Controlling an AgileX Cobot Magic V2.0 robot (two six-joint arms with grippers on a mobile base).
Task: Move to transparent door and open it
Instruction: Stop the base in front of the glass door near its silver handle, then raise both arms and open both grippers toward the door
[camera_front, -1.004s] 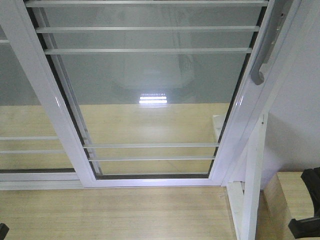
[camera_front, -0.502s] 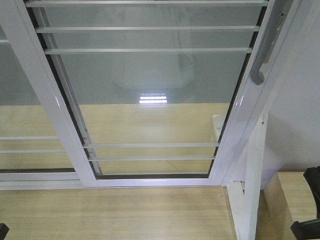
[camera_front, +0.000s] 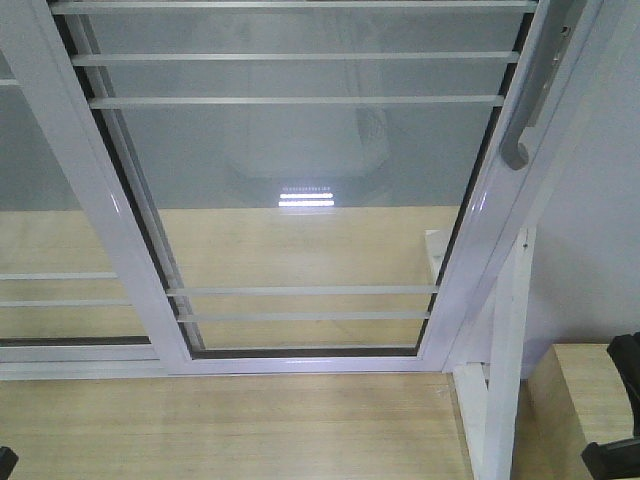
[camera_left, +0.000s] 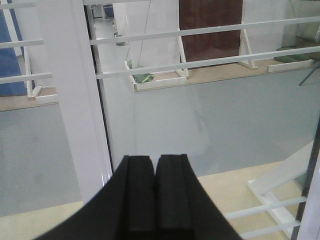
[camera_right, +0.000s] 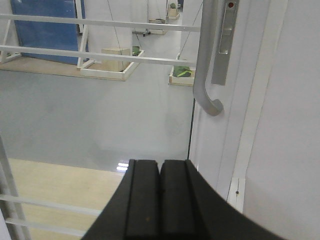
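The transparent door (camera_front: 300, 180) fills the front view: clear glass in a white frame with thin white horizontal bars, standing closed. Its curved silver-grey handle (camera_front: 517, 140) runs down the right stile. In the right wrist view the handle (camera_right: 204, 65) hangs above and slightly right of my right gripper (camera_right: 160, 164), which is shut on nothing and apart from it. My left gripper (camera_left: 155, 159) is also shut and empty. It faces the glass just right of a white vertical stile (camera_left: 75, 100).
A second white-framed glass panel (camera_front: 50, 230) without a handle overlaps on the left. A white wall (camera_front: 600, 220) and a white post (camera_front: 505, 380) stand right of the door. Light wooden floor (camera_front: 230, 420) lies in front, with a wooden ledge (camera_front: 570, 390) at bottom right.
The black arm part at the bottom right of the front view has hardly moved. The door and handle look the same.
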